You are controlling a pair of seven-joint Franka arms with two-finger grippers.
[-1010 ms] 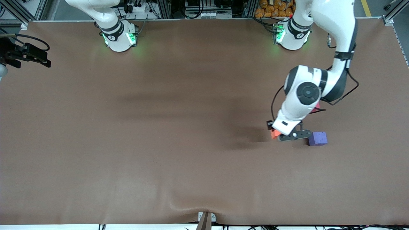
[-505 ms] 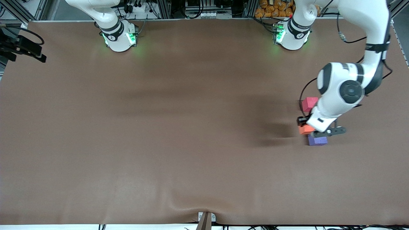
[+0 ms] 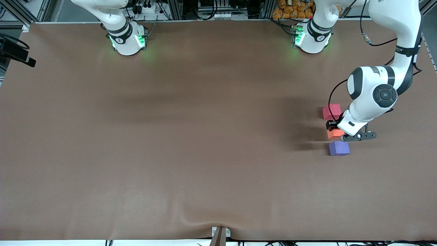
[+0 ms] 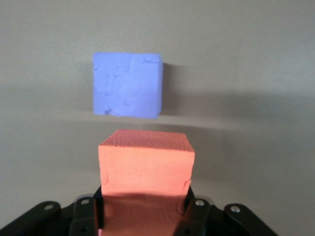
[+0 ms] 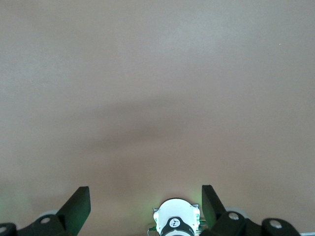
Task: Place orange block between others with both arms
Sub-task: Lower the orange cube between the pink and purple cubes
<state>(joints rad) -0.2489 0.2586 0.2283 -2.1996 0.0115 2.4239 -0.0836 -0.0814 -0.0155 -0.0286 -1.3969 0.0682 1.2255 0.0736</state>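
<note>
My left gripper (image 3: pixel 337 132) is shut on the orange block (image 3: pixel 334 134), holding it low over the gap between the two other cubes. The pinkish-red cube (image 3: pixel 331 111) lies farther from the front camera, and the purple-blue cube (image 3: pixel 339 148) lies nearer. In the left wrist view the orange block (image 4: pixel 145 164) sits between my left gripper's (image 4: pixel 145 209) fingers (image 4: pixel 197 214), with the purple-blue cube (image 4: pixel 128 84) just ahead of it. The block does not touch the table. My right gripper (image 3: pixel 18 56) waits open at the right arm's end of the table; in its wrist view the right gripper (image 5: pixel 146 204) holds nothing.
The brown table cover (image 3: pixel 191 136) has a wrinkle by a metal bracket (image 3: pixel 220 235) at its near edge. Both arm bases (image 3: pixel 128 39) (image 3: pixel 310 37) glow green along the back edge. The right wrist view shows the right arm's base (image 5: pixel 176 222).
The left arm carried the orange block toward its own end of the table, from beside the purple-blue cube to between the two cubes. The right gripper drew back toward the table's edge.
</note>
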